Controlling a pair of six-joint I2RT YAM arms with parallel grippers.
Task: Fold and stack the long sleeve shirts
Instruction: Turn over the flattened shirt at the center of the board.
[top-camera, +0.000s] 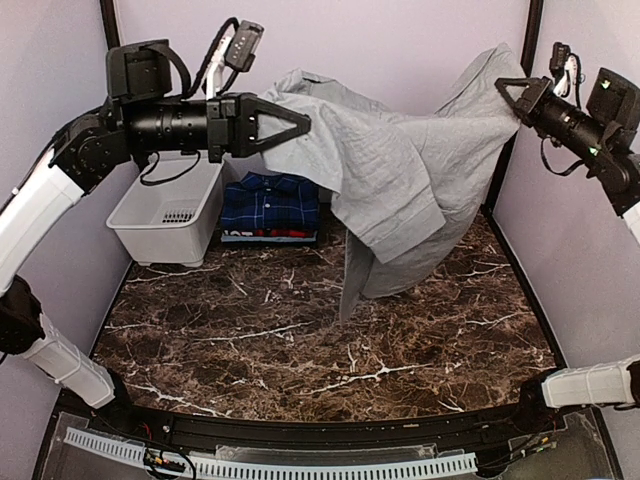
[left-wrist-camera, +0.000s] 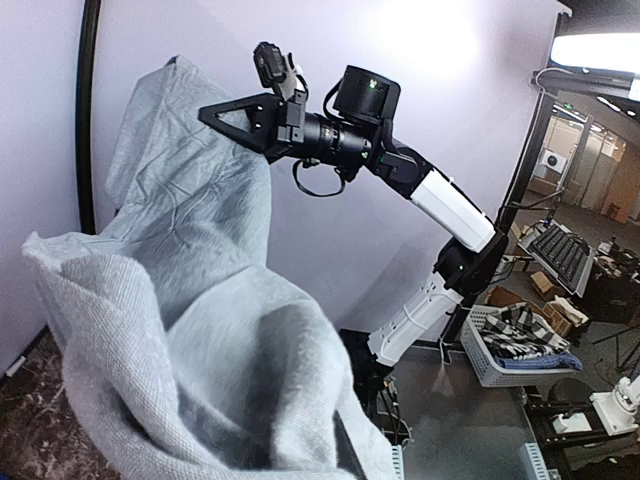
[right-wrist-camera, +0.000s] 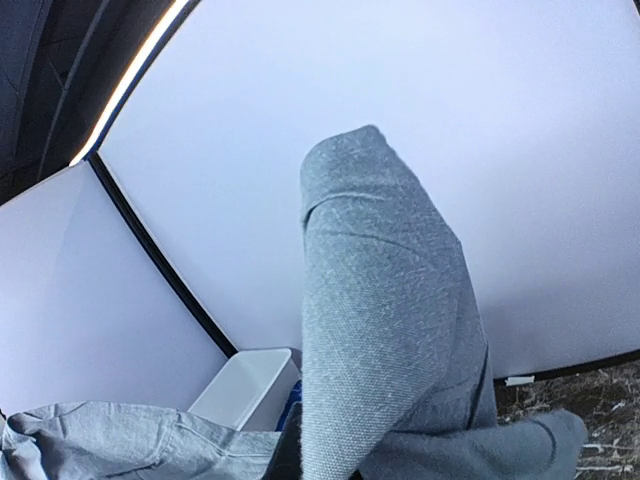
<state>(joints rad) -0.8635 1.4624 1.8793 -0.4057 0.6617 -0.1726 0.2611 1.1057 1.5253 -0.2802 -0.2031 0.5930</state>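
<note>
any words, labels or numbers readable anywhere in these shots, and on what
Only a few letters can be partly made out, on the folded clothes beside the basket.
The grey shirt and white basket show no print.
Background clutter in the left wrist view is too small and blurred to read.

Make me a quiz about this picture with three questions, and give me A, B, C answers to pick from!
1. Where is the folded blue plaid shirt?
A) on the marble table, beside the plastic basket
B) in a gripper
C) on the floor

2. What colour is the plastic basket?
A) black
B) white
C) yellow

3. How is the grey shirt?
A) lying flat
B) folded in a pile
C) hanging in the air between the two arms

Answers:
1 A, it lies just right of the basket.
2 B, its walls are white.
3 C, the left gripper and right gripper each pinch one end.
</note>
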